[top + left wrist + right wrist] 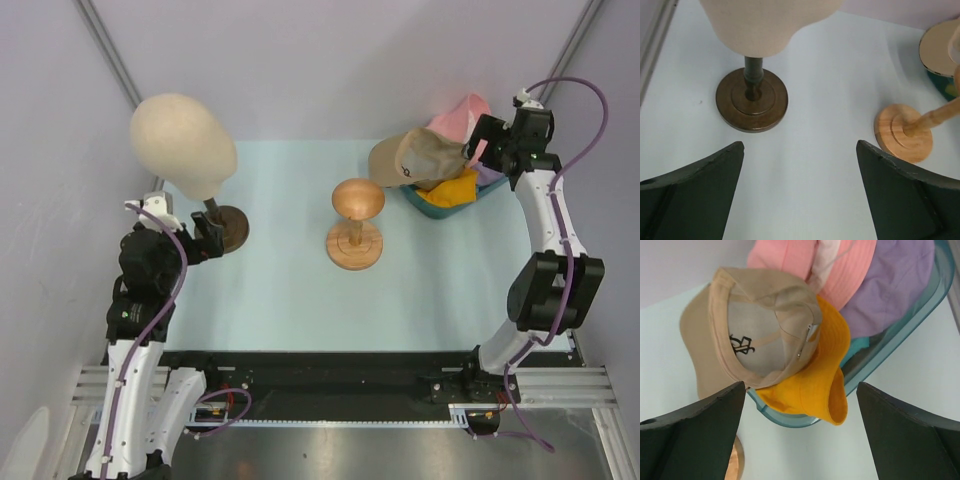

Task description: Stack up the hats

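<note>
Above the teal tub (910, 330), the right gripper (800, 386) hangs wide open and empty over the heaped hats (825, 370). It should probably pinch the crown of the tan cap (755, 330) on top. Far from the tub, the left gripper (800, 145) is also released.

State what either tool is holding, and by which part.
Nothing is held. The left tool is open over the table near the mannequin stand; the right tool is open above the tan cap and yellow hat, gripping neither.

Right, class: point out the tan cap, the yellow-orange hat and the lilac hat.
tan cap (755, 320), right wrist view, on its pale logo panel.
yellow-orange hat (827, 357), right wrist view, on its broad middle.
lilac hat (895, 285), right wrist view, mid visible cloth.
</note>
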You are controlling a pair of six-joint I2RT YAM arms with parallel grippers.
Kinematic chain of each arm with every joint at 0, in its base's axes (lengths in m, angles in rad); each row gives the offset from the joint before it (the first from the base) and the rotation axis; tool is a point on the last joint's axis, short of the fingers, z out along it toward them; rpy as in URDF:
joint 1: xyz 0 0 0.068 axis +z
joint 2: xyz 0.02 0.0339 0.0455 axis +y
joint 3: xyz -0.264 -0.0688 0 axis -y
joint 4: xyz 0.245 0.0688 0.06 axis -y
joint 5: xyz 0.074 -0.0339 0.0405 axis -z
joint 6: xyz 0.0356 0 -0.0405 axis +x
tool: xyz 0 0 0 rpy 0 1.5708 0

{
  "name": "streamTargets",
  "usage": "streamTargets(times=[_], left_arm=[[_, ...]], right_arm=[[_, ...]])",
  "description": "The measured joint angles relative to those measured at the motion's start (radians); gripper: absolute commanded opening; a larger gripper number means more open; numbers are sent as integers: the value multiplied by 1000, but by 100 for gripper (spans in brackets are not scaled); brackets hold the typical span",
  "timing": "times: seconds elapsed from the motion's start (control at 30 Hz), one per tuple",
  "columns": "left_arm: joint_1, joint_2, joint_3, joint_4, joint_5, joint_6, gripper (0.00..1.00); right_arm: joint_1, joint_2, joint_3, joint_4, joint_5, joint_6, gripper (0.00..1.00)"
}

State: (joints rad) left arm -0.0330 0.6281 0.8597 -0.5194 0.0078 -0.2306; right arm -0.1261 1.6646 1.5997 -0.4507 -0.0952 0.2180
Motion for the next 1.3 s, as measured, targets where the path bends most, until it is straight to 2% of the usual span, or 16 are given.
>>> streamTargets(times=[0.13, 0.23, 0.4, 0.5, 0.53, 0.57, 0.6, 0.67, 0.7, 0.93, 1.1, 1.2, 1.3], left_arm=[[0, 24, 24, -61, 86, -17, 100], [0, 46, 52, -97, 132, -27, 100], [0, 38, 58, -130, 191, -31, 100], [0, 27, 65, -147, 213, -32, 100], [0, 24, 68, -151, 217, -32, 100], [0, 21, 70, -156, 221, -32, 100], [0, 17, 71, -160, 224, -32, 100], [0, 8, 75, -176, 232, -33, 100], [0, 5, 77, -187, 235, -33, 99], [0, 24, 94, -200, 298, -43, 92], [-24, 82, 117, -104, 394, -94, 92], [-87, 126, 137, -27, 408, -132, 91], [-195, 189, 179, 56, 394, -163, 92]], right_arm=[[0, 56, 11, -18, -1, -19, 99], [0, 112, 57, -30, -8, -34, 93], [0, 180, 74, -3, -55, -55, 89], [0, 204, 72, 27, -85, -65, 81], [1, 211, 72, 40, -98, -68, 67], [1, 216, 72, 48, -105, -73, 57], [4, 222, 72, 59, -114, -80, 32], [7, 230, 72, 76, -130, -90, 14], [9, 233, 74, 79, -137, -89, 0], [27, 249, 191, 55, -156, -79, 0], [92, 185, 272, 31, -116, -77, 0], [179, 122, 339, 5, -43, -84, 0], [298, 50, 398, 5, 50, -105, 0]])
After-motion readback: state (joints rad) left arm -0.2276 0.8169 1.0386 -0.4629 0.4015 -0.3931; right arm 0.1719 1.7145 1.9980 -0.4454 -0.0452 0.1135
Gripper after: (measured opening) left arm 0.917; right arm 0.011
